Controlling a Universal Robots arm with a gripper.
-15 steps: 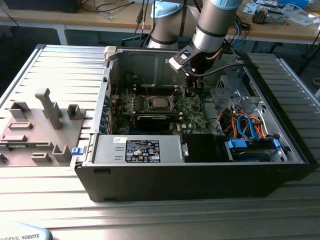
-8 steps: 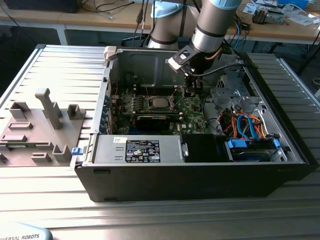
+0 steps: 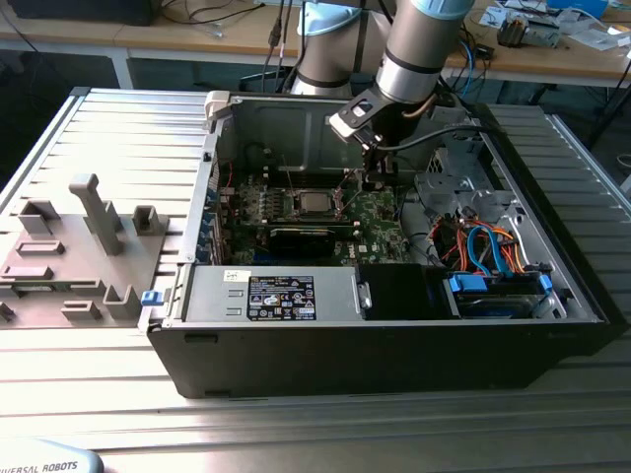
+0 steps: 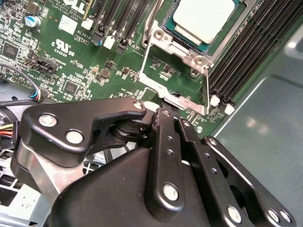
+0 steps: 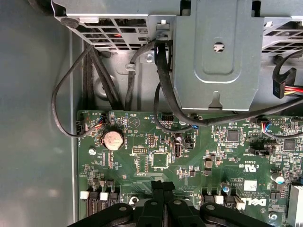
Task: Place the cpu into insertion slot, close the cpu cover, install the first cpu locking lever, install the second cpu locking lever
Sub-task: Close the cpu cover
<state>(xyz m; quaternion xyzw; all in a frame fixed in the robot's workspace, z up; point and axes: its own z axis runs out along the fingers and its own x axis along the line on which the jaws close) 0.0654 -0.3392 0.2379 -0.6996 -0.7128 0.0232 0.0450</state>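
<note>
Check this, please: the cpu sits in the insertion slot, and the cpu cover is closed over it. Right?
Not quite. The cpu sits in the insertion slot, but the cpu cover is open, swung away from it; the second wrist view shows this.

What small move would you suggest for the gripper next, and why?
Probably nudge the cpu cover over toward the cpu. The cpu already sits in the insertion slot, the cover stands open beside it, and the gripper, fingers together, sits at the cover's free edge.

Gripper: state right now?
Gripper: fingers closed, tips at the edge of the thin silvery metal cpu cover frame; whether gripped cannot be told.
</note>
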